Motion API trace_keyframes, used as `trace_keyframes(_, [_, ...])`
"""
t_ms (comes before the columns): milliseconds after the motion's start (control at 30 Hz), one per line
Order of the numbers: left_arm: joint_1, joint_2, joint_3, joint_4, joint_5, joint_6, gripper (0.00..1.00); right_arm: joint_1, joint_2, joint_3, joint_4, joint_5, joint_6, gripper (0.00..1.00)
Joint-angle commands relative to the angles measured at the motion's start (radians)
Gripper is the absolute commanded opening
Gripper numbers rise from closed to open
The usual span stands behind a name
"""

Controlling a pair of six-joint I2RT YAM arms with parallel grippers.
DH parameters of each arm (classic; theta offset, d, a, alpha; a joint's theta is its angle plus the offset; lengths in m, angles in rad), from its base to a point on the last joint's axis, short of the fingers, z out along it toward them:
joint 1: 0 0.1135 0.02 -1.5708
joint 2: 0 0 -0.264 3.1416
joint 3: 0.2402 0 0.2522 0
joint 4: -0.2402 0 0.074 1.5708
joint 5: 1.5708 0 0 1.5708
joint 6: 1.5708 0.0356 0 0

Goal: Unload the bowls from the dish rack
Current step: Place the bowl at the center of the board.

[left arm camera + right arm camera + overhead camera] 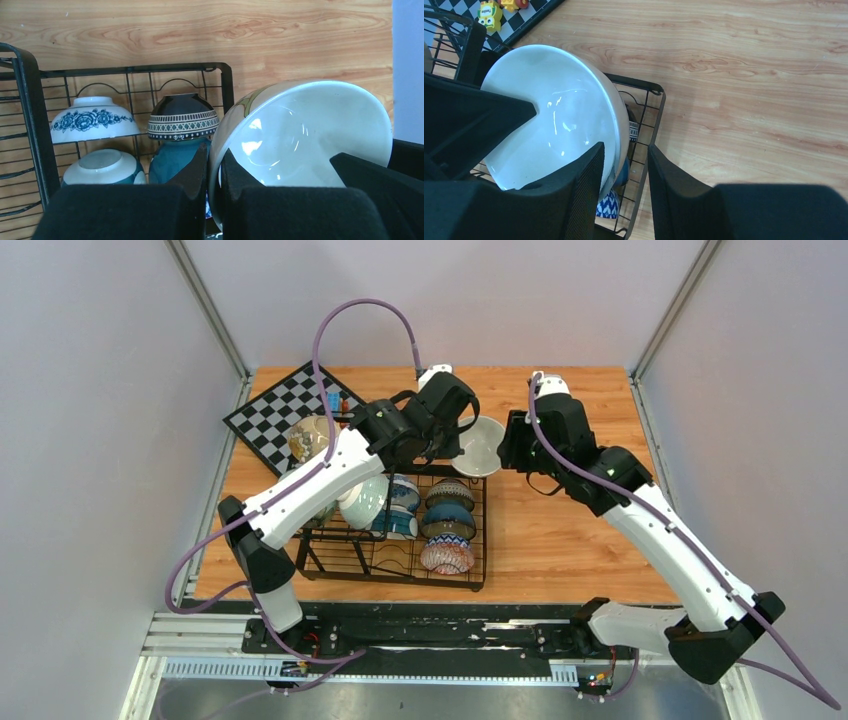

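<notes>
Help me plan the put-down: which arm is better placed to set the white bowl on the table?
Probably right: the right tool straddles the white bowl at its rim, bare table on its side; the left tool, shut on the opposite rim, reaches across the dish rack.

Your worktop [570, 540] is light wood grain, boxed in by plain pale grey walls [90, 440]. Metal posts [208, 310] rise at its far corners, and a metal rail [200, 635] lines the near edge.
</notes>
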Motion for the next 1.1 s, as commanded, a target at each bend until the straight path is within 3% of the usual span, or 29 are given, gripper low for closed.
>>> trace_keyframes(0, [0.005,-0.026,-0.004,0.086,0.003,-0.036,0.00,-0.013,0.018,-0.020,0.017,0.014,-0.012,0.39])
trace_keyframes(200, [0.005,-0.030,-0.012,0.092,0.004,-0.040,0.00,-0.012,0.041,-0.026,0.024,0.003,-0.008,0.26])
trace_keyframes(400, [0.005,-0.027,-0.022,0.116,0.034,-0.031,0.00,-0.013,0.051,-0.023,0.025,-0.010,-0.008,0.00])
trace_keyframes(533, [0.005,-0.026,-0.022,0.131,0.058,-0.024,0.02,-0.013,0.052,-0.021,0.024,-0.014,-0.015,0.00])
trace_keyframes(633, [0.006,-0.033,-0.023,0.140,0.073,-0.009,0.27,-0.013,0.049,-0.013,0.019,-0.008,-0.027,0.00])
trace_keyframes(700, [0.005,-0.049,-0.027,0.151,0.080,0.005,0.54,-0.014,0.050,0.006,0.008,0.002,-0.037,0.00])
trace_keyframes(767, [0.005,-0.074,-0.029,0.165,0.084,0.018,0.88,-0.015,0.054,0.030,-0.008,0.014,-0.047,0.00])
trace_keyframes(800, [0.005,-0.087,-0.031,0.171,0.088,0.021,0.98,-0.019,0.058,0.043,-0.017,0.018,-0.050,0.00])
trace_keyframes(933, [0.006,-0.169,-0.017,0.187,0.103,0.077,1.00,-0.075,0.089,0.109,-0.045,0.024,-0.058,0.00])
trace_keyframes(1067, [0.005,-0.312,-0.124,0.284,0.150,0.178,1.00,-0.235,0.155,0.141,-0.032,-0.041,-0.002,0.00])
